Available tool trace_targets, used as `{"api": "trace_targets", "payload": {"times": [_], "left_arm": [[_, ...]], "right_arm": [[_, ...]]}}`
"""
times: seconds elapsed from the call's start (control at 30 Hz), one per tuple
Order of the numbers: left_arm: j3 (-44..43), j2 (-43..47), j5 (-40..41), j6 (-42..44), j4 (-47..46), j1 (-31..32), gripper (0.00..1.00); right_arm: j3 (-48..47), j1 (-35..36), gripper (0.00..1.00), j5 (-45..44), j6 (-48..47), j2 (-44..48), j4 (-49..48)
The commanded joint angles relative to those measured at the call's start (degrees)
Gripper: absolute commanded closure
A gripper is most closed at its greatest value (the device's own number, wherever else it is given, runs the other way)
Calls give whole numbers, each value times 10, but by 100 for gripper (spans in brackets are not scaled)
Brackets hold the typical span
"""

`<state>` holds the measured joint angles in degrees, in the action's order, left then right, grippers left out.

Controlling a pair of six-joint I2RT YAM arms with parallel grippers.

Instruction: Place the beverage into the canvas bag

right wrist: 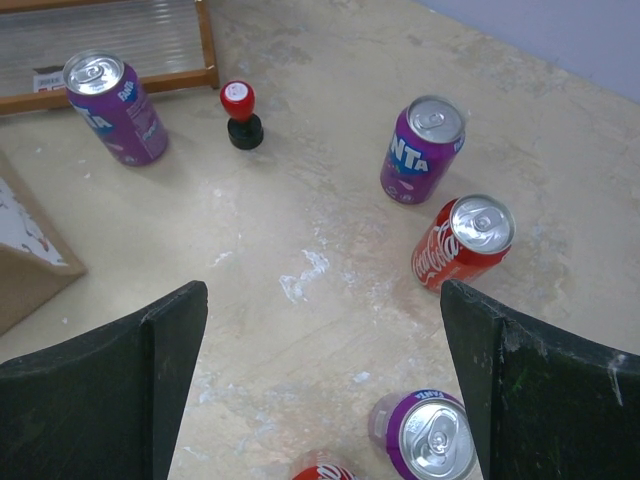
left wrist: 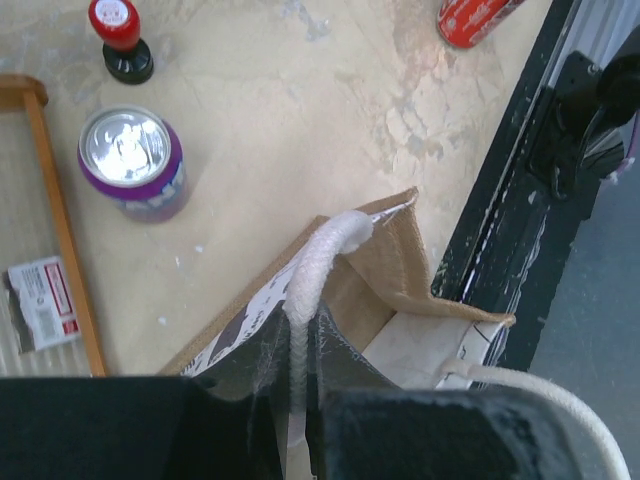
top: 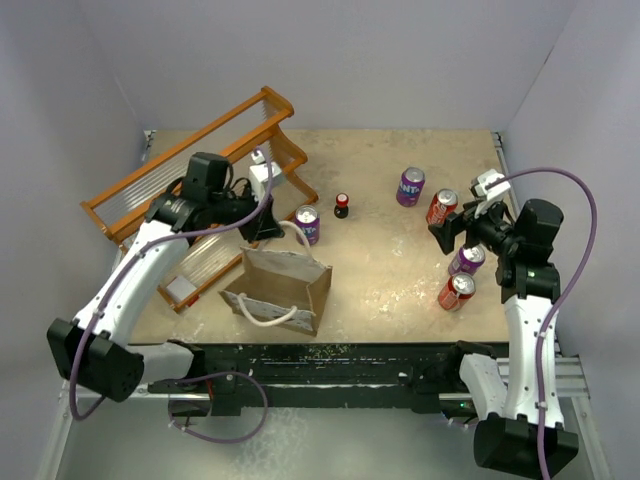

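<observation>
Handle (left wrist: 300, 290) pinched in left gripper (left wrist: 292, 400), likely to keep bag (top: 285, 285) mouth open near front edge of table (top: 380, 270); right gripper (right wrist: 320, 330) spread wide above cans (right wrist: 462, 240) by right edge, poised for a pick.

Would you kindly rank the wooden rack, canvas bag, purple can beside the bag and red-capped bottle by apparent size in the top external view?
Largest to smallest:
wooden rack
canvas bag
purple can
red-capped bottle
</observation>
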<state>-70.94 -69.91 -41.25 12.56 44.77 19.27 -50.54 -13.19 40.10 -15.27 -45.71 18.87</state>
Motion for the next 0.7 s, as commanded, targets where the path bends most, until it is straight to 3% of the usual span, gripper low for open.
{"api": "trace_targets", "payload": {"times": [0.0,0.23,0.4,0.53,0.67], "left_arm": [[-58,-61,-16,-91,-85,18,100],[-89,-98,-2,-128,-116,24,98],[-73,-90,21,-100,-73,24,84],[-36,-77,63,-80,-67,24,78],[-11,-49,75,-53,-75,23,61]], "right_arm": [[-10,-1,0,14,-13,-27,-24],[-26,12,0,-4,-26,-66,-40],[-31,49,0,-18,-26,-100,-73],[-54,138,0,-78,-23,-149,-116],[-67,212,0,-104,-5,-205,-179]]}}
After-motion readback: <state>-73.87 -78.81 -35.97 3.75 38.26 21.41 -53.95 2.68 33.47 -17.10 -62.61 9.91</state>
